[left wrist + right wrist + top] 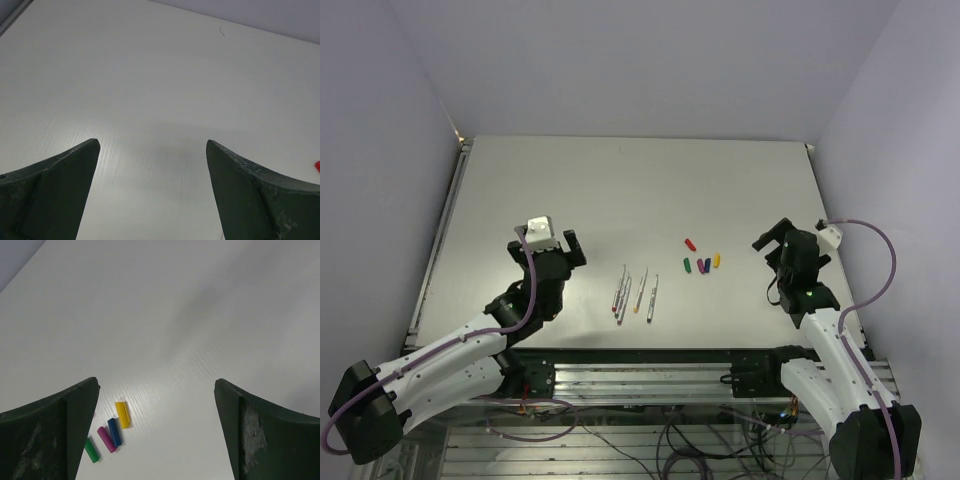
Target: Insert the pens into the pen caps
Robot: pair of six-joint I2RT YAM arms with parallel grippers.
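Pens (635,293): five, lying loose in a tight row near the front edge of the tabletop (620,180), roughly parallel, some nearly touching; none capped.

Pen caps (702,262): clustered just right of the pens, all lying flat; red cap (690,243) sits a little apart behind; green, magenta, blue and yellow lie close together.

Left gripper (152,144) hovers left of the pens, jaws wide, nothing between them; right gripper (156,381) hovers right of the caps, equally wide and empty; four caps show low-left in its wrist view.

Risks, as I judge them: pens lie so close that closing on one may nudge or pinch its neighbour; caps are tiny and may roll or squirt from a grasp; a cap held off-axis would jam on the pen tip; colour mismatch is possible, since I cannot read all the tips from above.
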